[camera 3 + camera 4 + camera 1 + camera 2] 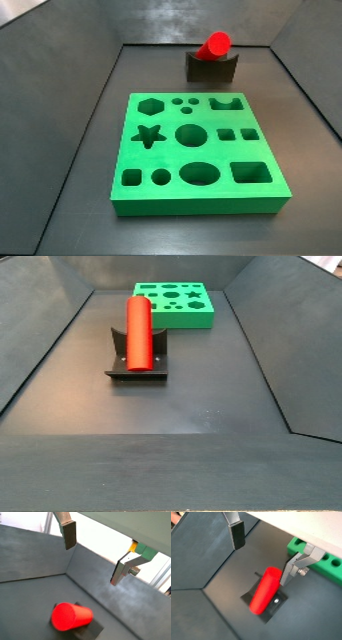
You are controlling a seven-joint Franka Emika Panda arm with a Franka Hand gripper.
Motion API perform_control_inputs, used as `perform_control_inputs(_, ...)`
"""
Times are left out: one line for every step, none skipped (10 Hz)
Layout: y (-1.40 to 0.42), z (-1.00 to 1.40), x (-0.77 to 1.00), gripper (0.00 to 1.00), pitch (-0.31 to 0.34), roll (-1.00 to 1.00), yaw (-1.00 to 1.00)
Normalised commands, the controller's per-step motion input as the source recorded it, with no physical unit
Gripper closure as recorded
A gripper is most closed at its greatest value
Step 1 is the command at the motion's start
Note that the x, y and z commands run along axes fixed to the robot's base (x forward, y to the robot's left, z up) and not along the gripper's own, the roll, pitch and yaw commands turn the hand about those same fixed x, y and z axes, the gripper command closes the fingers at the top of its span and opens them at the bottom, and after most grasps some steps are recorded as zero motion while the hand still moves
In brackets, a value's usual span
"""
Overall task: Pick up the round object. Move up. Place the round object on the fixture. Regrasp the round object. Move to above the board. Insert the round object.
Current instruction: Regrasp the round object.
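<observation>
While fingers [266, 553] gape, peg [264, 589] rests, fixture [138, 362].

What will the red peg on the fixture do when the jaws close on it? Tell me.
The red peg looks rigid, so it should not flex. Its smooth round sides may slip or roll. It overhangs the fixture, so it might tip. The gripper hangs open above it.

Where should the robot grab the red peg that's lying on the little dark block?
Probably on the peg's bare middle or free end, coming straight down from above. It lies lengthwise across the fixture, so its round sides are clear for one finger on each. The end effector hangs open above it, fingers not yet either side of the peg.
</observation>
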Motion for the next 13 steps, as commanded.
perform_control_inputs(-0.04,0.00,0.09,0.00,0.171,1.00,0.08)
perform_control_inputs(-0.04,-0.01,0.10,0.00,0.202,1.00,0.11)
perform_control_inputs(-0.05,0.00,0.10,0.00,0.221,0.87,0.16)
perform_control_inputs(-0.05,-0.01,0.10,0.00,0.202,0.68,0.18)
perform_control_inputs(-0.05,-0.01,0.10,0.00,0.164,0.43,0.21)
perform_control_inputs(-0.04,0.00,0.10,0.00,0.141,0.33,0.22)
perform_control_inputs(-0.04,0.00,0.08,0.00,0.085,0.22,0.23)
perform_control_inputs(-0.04,0.00,0.08,0.00,0.048,0.19,0.23)
perform_control_inputs(-0.05,-0.01,0.08,0.00,0.013,0.17,0.21)
perform_control_inputs(0.05,-1.00,0.03,0.00,-0.017,0.17,0.26)
perform_control_inputs(0.05,-1.00,0.04,0.00,-0.034,0.16,0.22)
perform_control_inputs(0.04,-1.00,0.05,0.00,-0.064,0.15,0.19)
perform_control_inputs(0.04,-1.00,0.06,0.00,-0.111,0.12,0.14)
